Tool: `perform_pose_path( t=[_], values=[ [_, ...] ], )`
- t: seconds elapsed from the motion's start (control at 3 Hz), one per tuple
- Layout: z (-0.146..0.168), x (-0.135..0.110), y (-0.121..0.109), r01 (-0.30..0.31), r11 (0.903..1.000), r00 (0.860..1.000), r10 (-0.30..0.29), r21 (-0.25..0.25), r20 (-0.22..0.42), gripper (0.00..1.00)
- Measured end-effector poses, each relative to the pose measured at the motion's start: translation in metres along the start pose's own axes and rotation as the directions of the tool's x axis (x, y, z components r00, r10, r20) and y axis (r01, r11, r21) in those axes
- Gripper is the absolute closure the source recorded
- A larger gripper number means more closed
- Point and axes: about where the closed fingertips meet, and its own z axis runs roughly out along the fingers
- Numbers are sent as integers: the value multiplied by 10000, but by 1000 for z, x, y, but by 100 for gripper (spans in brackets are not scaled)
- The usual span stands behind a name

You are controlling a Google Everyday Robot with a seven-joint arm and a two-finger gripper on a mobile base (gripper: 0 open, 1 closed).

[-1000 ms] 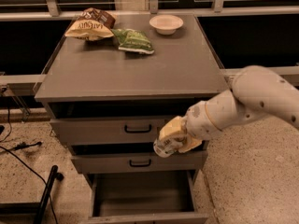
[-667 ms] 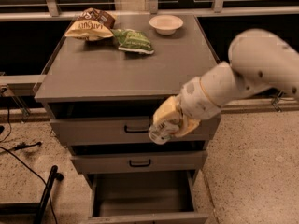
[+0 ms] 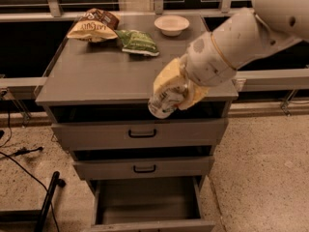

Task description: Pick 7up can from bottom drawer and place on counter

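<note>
- Speckled stone floor (image 3: 260, 168) surrounds a grey drawer cabinet that stands before a dark, railed window.
- On top of the cabinet, the bench (image 3: 96, 76) carries three things along its far side: a brown chip bag (image 3: 91, 25) at the left, a green snack bag (image 3: 137, 41) just beside it, and a white bowl (image 3: 172, 23) further right.
- A white arm (image 3: 231, 42) reaches in from the upper right, and its pincer (image 3: 175, 93) hangs at the bench's front edge, right of centre.
- The pincer's yellow fingers (image 3: 166, 79) are clamped around the 7up can (image 3: 163, 104), which is tilted with one end facing down and to the left.
- The can sits higher than the bench's front lip, above the top drawer (image 3: 140, 134); whether it touches the bench cannot be told.
- The top drawer and middle drawer (image 3: 144, 167) each have a black handle.
- The bottom drawer (image 3: 145, 199) is pulled well out, far below the can.
- Black cables (image 3: 19, 153) and a black pole (image 3: 48, 204) lie on the floor at the left.
</note>
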Motion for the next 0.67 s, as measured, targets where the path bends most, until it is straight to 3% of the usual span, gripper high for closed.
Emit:
perform_pose_path(
  t=[0.67],
  values=[
    [-11, -65, 26, 417, 9958, 9951, -341, -819, 923, 100]
  ],
)
